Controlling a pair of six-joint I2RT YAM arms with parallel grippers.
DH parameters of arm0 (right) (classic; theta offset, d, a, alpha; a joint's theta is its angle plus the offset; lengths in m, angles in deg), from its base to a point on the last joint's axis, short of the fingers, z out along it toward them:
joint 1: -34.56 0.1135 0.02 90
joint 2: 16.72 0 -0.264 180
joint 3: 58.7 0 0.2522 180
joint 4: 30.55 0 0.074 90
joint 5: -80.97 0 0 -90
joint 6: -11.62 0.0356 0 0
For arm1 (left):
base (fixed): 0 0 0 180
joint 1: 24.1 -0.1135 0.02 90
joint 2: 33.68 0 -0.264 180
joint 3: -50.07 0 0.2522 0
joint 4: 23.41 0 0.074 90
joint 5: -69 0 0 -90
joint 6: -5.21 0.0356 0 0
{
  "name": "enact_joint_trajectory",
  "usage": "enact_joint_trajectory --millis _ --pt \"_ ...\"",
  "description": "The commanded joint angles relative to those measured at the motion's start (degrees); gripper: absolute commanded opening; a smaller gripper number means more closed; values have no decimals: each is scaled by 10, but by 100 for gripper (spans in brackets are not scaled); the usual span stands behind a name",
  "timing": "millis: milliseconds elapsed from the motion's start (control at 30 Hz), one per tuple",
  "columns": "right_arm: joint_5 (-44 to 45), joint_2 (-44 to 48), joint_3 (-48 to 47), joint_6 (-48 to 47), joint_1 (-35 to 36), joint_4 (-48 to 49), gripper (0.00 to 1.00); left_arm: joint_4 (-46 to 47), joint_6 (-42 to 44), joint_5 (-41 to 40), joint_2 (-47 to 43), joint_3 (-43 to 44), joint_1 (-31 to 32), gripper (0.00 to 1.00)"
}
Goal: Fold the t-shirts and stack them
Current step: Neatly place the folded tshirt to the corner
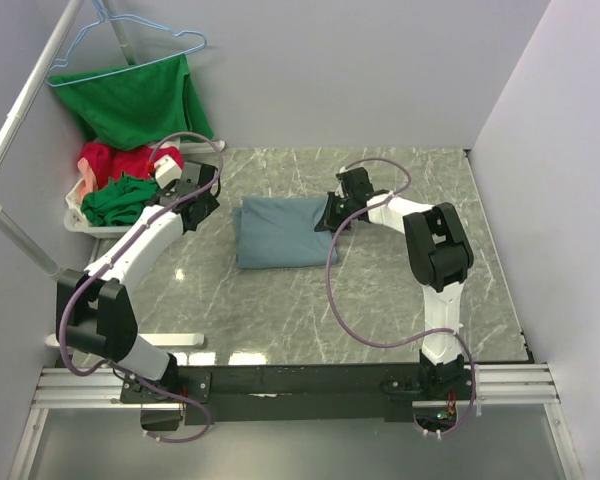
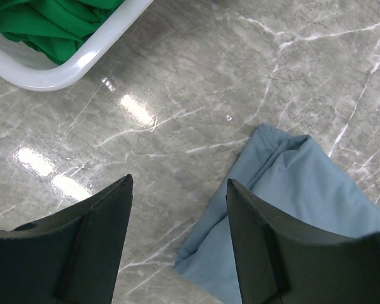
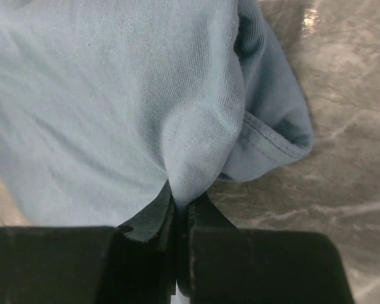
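So the grey-blue shirt (image 1: 278, 232) is sitting folded up in the middle of the table (image 1: 280, 310), and the right gripper (image 3: 180, 206) has its jaws clamped tight on a little pinch of cloth at the shirt's right edge. That's what worries me. From the wrist view it's a pretty small tuck, and I can't tell how many layers are actually in it. If it's only the top one, any pull probably peels the fold open or drags the whole bundle crooked instead of moving it cleanly. The left gripper (image 2: 177, 190) is no help either: jaws wide apart, hovering over bare marble just left of the shirt, touching nothing. So a one-sided tug has nothing pinning the other end. Meanwhile a red shirt (image 1: 115, 160) and a green shirt (image 1: 120, 200) are bunched in the white basket (image 1: 75, 218) at the far left, with a second green shirt (image 1: 135, 100) on a hanger (image 1: 130, 45) behind it, so there's plenty left to do.
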Motion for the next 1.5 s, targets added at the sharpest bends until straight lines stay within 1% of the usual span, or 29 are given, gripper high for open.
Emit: enact_joint_trajectory --millis 0,33,100,267,333,433,567,700,767,800,933,967,1100,1200,1267,1333,1467 --pt "101 0 -48 -28 3 -109 0 7 7 9 -27 -3 -3 66" --pt "134 1 -55 -33 1 -122 0 7 6 10 -28 -3 -4 66" --pt "157 5 -76 -41 -6 -153 0 9 7 13 -28 -3 -4 66" --pt "215 15 -93 -53 -39 -186 0 11 12 17 -28 -3 -5 66" --pt "223 16 -97 -59 -63 -200 0 12 13 20 -28 -4 -5 66" --pt "266 12 -112 -69 -101 -220 0 14 14 24 -26 -3 -5 66" --pt "311 -3 -160 -91 -143 -246 0 15 17 26 -19 3 -5 66" --pt "413 -29 -214 -126 -171 -269 0 16 21 31 -8 13 -5 66" --pt "437 -49 -248 -147 -184 -276 0 16 24 32 -1 21 -5 66" --pt "465 -56 -259 -152 -188 -278 0 17 25 33 2 25 -5 66" --pt "521 -95 -325 -169 -202 -287 0 21 33 34 25 37 -5 66" --pt "528 -109 -335 -171 -221 -289 0 19 33 35 29 45 -5 66" --pt "566 -148 -382 -173 -243 -285 0 19 37 46 50 61 -5 66" --pt "607 -181 -419 -186 -259 -275 0 32 42 57 54 62 -5 66" --pt "640 -208 -470 -191 -266 -290 0 48 48 62 56 59 -5 66" --pt "649 -217 -496 -203 -278 -289 0 56 52 69 60 58 -5 66" --pt "652 -205 -470 -229 -294 -225 0 67 57 83 77 67 -4 66"
